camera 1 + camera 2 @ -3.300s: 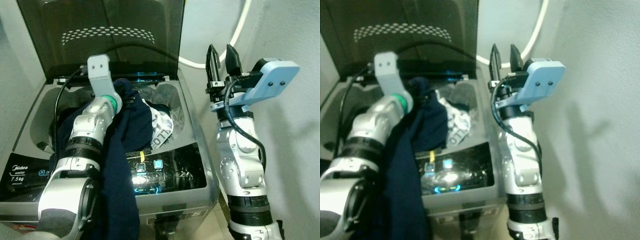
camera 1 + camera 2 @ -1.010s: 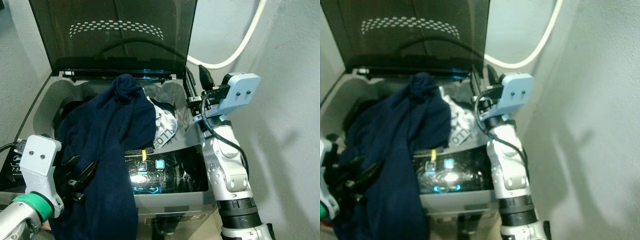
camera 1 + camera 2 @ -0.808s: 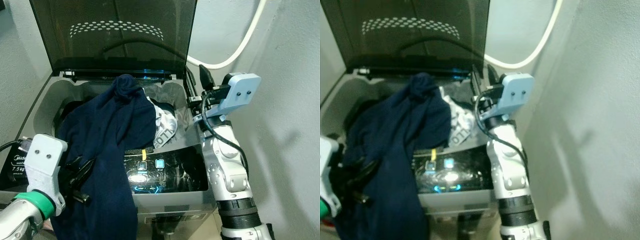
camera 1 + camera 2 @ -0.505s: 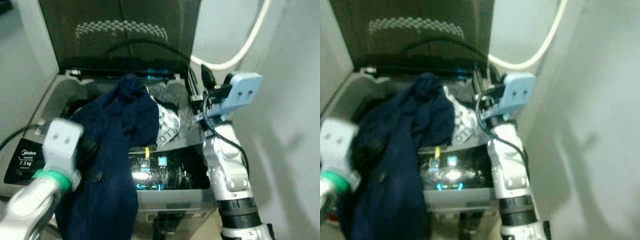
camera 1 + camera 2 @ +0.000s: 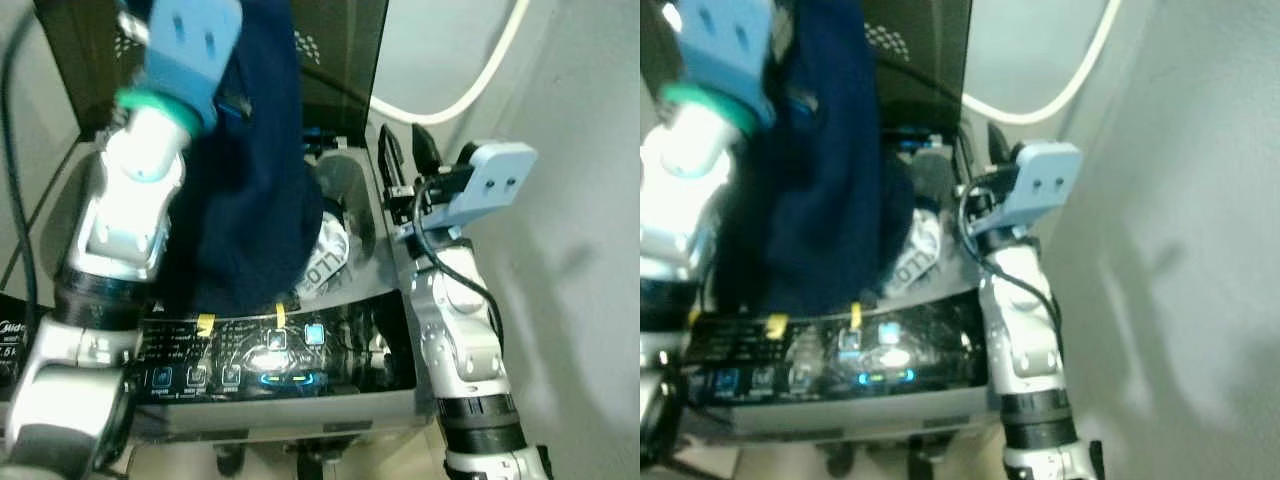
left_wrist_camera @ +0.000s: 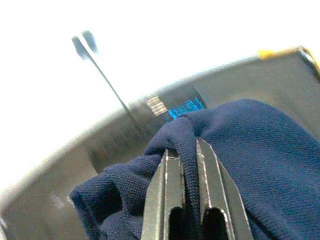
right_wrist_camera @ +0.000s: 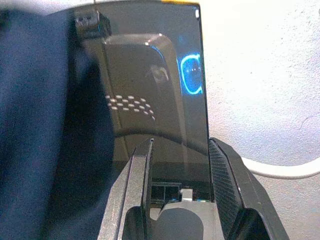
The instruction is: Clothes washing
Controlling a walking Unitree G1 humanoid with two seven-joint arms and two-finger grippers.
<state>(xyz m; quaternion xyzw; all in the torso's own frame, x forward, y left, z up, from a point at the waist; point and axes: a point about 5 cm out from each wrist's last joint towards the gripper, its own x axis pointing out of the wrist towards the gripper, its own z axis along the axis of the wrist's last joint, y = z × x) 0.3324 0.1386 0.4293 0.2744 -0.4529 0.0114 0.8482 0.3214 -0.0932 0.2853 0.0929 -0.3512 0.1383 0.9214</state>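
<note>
The left hand (image 6: 182,165), clamped on a fold of the navy garment (image 5: 255,180), has swung up from the washer's (image 5: 330,385) front-left corner, so the cloth now hangs over the tub, ready to drop. The right hand (image 5: 402,150) waits open at the washer's right edge.

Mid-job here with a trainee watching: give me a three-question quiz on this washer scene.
1. True or false: the left end effector is shut on the navy garment.
2. Which stands near the washing machine's right rear corner, fingers apart and holding nothing? A) left end effector B) right end effector
3. Fill in: beneath the lifted garment lies a white cloth with ____ lettering.

Key: 1 true; 2 B; 3 dark
</note>
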